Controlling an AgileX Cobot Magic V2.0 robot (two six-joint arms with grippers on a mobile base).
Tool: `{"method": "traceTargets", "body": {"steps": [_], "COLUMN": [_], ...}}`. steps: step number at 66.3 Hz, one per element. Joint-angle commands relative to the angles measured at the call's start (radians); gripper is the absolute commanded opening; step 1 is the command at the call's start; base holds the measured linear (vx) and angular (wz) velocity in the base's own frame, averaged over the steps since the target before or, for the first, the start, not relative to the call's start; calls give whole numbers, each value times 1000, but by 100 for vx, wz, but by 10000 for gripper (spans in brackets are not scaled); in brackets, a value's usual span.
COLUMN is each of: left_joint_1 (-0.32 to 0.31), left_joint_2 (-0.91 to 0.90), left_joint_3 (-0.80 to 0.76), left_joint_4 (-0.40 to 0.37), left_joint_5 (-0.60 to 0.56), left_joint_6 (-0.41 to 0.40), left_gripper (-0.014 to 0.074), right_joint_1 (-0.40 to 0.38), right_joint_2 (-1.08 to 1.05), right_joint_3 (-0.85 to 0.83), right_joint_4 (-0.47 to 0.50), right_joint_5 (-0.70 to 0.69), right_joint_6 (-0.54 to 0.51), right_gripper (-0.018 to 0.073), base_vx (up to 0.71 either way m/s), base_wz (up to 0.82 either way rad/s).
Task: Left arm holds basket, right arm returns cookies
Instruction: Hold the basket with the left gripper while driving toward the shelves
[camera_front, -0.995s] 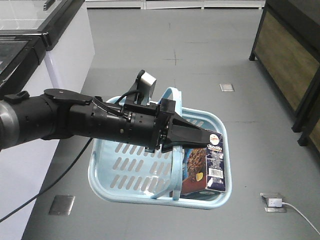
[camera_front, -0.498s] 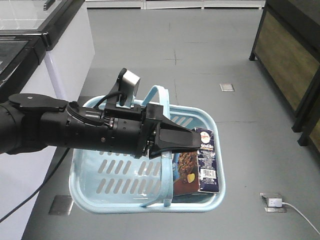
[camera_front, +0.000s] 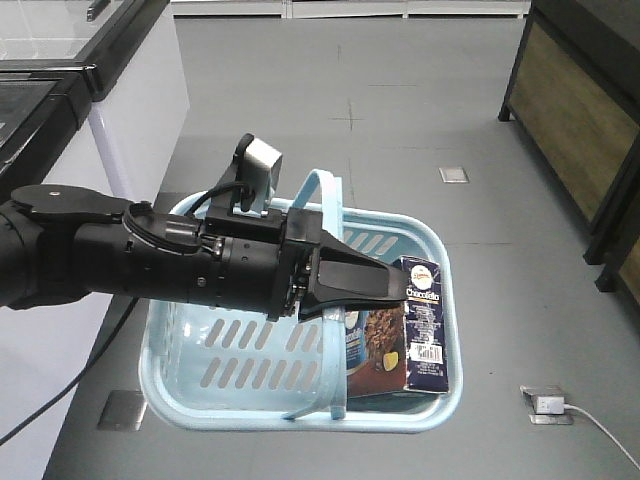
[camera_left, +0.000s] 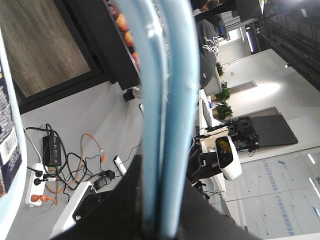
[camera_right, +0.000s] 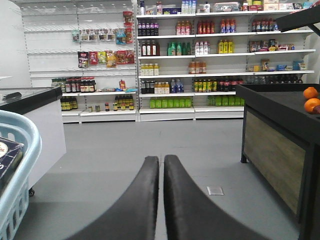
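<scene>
Shop shelving (camera_right: 200, 55) stocked with bottles fills the back wall in the right wrist view, with grey floor (camera_front: 400, 120) in front of it. The left arm (camera_front: 140, 265), thick and black, reaches in from the left of the front view and lies across the basket (camera_front: 165, 395). The basket is light blue with slotted sides and hangs above the floor. Its arched handle (camera_front: 318, 190) runs front to back over the middle, and the left gripper (camera_front: 395, 285) is clamped on that handle (the left wrist view shows the 2 blue bars of the handle rising straight out of the black fingers). The cookies (camera_front: 420, 330), a dark navy box marked "Chocofello", stand on end inside the basket at its right end, close to the right wall, just under the gripper's tip. The right gripper (camera_right: 161, 172) points out over open floor, its 2 fingers pressed together with nothing between them. A small grey-white camera (camera_front: 262, 160) sits on top of the left arm's wrist.
</scene>
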Motion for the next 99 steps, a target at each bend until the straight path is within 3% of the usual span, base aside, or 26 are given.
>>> {"method": "traceTargets", "body": {"steps": [1,99], "left_joint_1": [-5,-5], "left_joint_2": [-51,-51], "left_joint_3": [-27,-27], "left_joint_4": [-123,-123], "left_joint_5": [46,44], "left_joint_6": [14,14], "left_gripper": [-3,-3], "right_joint_1": [-5,-5], "right_joint_2": [-12,-12], "right_joint_3": [18,18], "right_joint_4": [-2,-2], "right_joint_5": [-78,-78], "right_joint_6": [-7,-7], "right_gripper": [-11,-11], "base_vx": [0,1], "base_wz": [0,0]}}
